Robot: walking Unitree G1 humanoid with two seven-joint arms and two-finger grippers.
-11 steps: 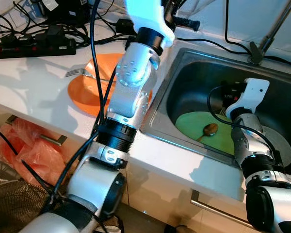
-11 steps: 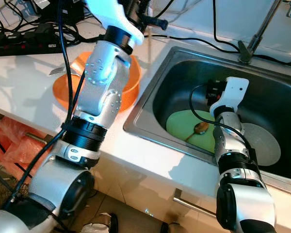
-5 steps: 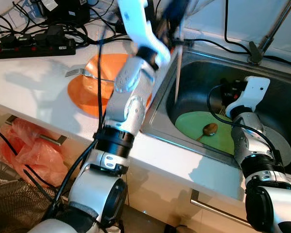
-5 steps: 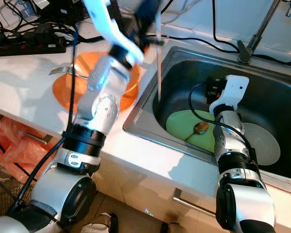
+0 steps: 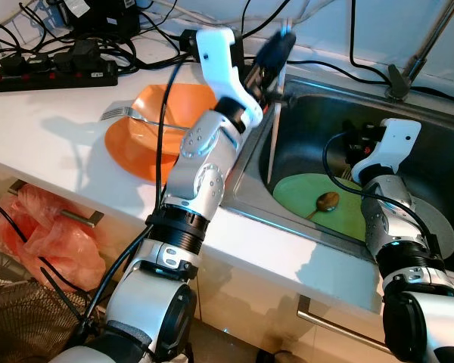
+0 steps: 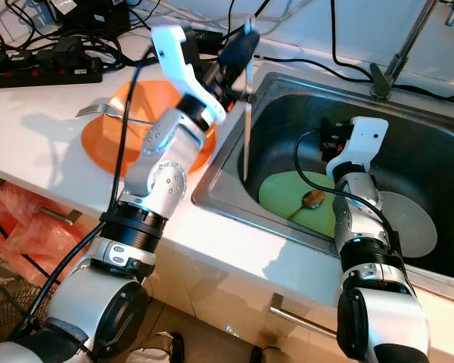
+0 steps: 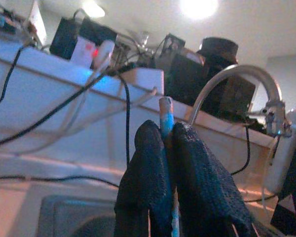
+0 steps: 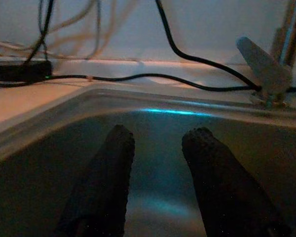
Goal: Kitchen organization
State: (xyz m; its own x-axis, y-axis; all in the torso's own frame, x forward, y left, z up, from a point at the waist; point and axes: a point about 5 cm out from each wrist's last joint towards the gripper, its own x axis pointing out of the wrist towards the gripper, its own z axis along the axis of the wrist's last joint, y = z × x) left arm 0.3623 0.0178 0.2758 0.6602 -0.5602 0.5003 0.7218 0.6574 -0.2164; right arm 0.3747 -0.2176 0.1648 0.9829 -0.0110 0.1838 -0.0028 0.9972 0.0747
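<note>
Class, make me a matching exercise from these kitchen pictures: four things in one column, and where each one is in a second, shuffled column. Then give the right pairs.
Things
1. fork
2. spoon
3. chopstick
4. grey plate

Places
A. pinched in the left gripper, hanging down over the sink
B. lying on the green plate in the sink
C. resting across the orange plate on the counter
D. flat on the sink floor, beside the green plate

Pairs: 1-C, 2-B, 3-A, 4-D

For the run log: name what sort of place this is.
Most likely a home kitchen counter: a steel sink with a faucet, a green plate holding a spoon, and an orange bowl.
</note>
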